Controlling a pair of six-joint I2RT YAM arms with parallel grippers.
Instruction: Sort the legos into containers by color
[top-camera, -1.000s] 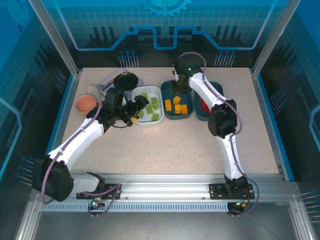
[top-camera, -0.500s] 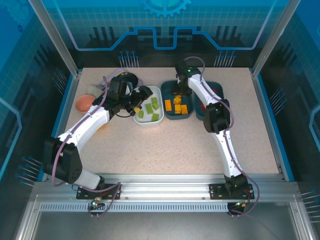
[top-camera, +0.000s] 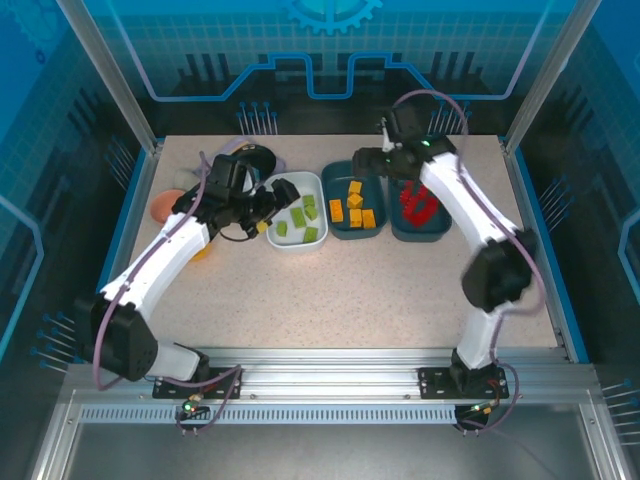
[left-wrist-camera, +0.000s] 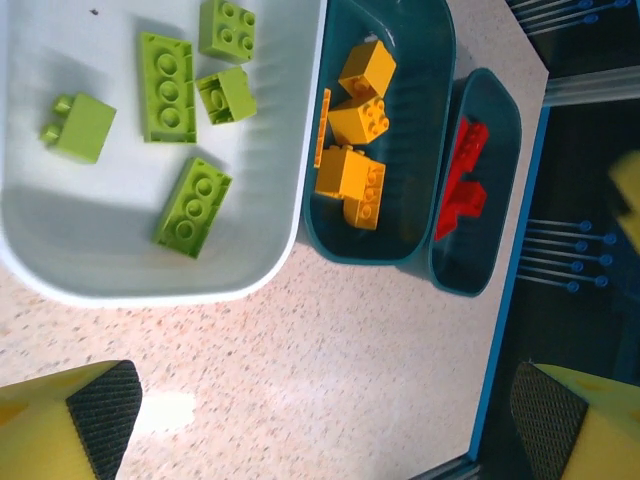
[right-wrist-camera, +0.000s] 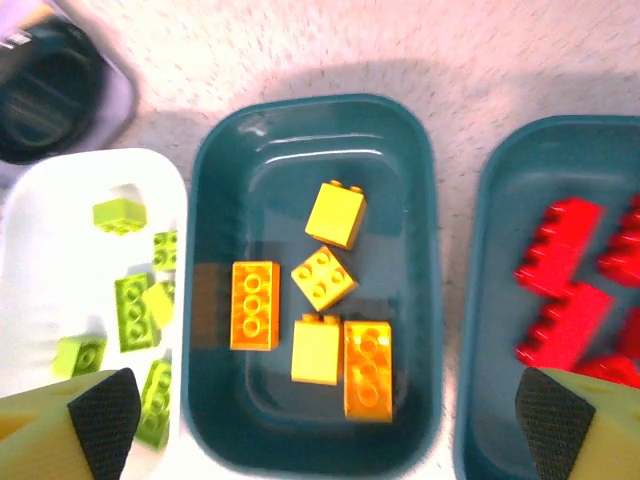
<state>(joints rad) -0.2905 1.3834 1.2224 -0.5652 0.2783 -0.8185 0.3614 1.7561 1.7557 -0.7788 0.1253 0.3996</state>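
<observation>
Hovering over the far end of the middle teal tray (right-wrist-camera: 415, 180), the right end effector (right-wrist-camera: 325, 410) has its fingers wide apart with nothing between them. The left end effector (left-wrist-camera: 322, 415), above the left edge of the white tray (left-wrist-camera: 150, 285), is spread likewise and empty. The green legos (left-wrist-camera: 168, 85) lie in the white tray, the orange-yellow legos (right-wrist-camera: 254, 305) in the middle one, and the red legos (right-wrist-camera: 560, 300) in the right teal tray (left-wrist-camera: 465, 265).

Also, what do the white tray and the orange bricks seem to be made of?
The white tray looks like smooth, slightly glossy plastic: soft sheen on its rounded rim. The orange bricks look like hard moulded plastic, semi-glossy: crisp studs, even colour.
</observation>
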